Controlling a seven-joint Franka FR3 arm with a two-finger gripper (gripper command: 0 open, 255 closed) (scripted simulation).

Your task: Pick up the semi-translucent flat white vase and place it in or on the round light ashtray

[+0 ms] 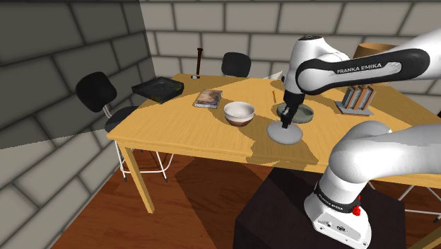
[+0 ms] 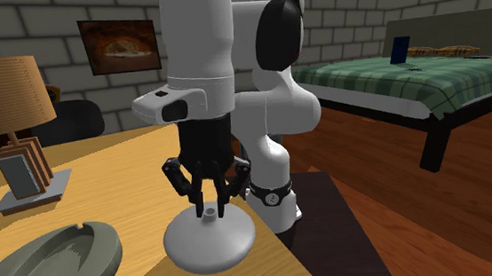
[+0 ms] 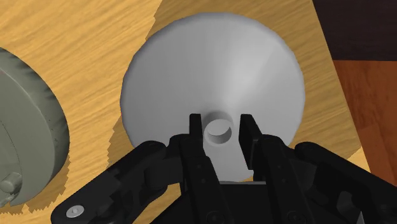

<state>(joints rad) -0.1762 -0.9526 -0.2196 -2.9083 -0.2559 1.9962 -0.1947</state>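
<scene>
The flat white vase [image 3: 210,70] sits on the wooden surface [image 1: 184,127], close to its edge. The round grey-green ashtray [image 2: 53,262] is just beside it. The jaws are almost closed, one on each side of the vase's little neck [image 3: 219,130], and they seem to pinch it. The neck is tiny and smooth, so it could slip out on the way up. The wide body could tip and bump the ashtray's rim. It might even fall to the floor [image 1: 71,212].
</scene>
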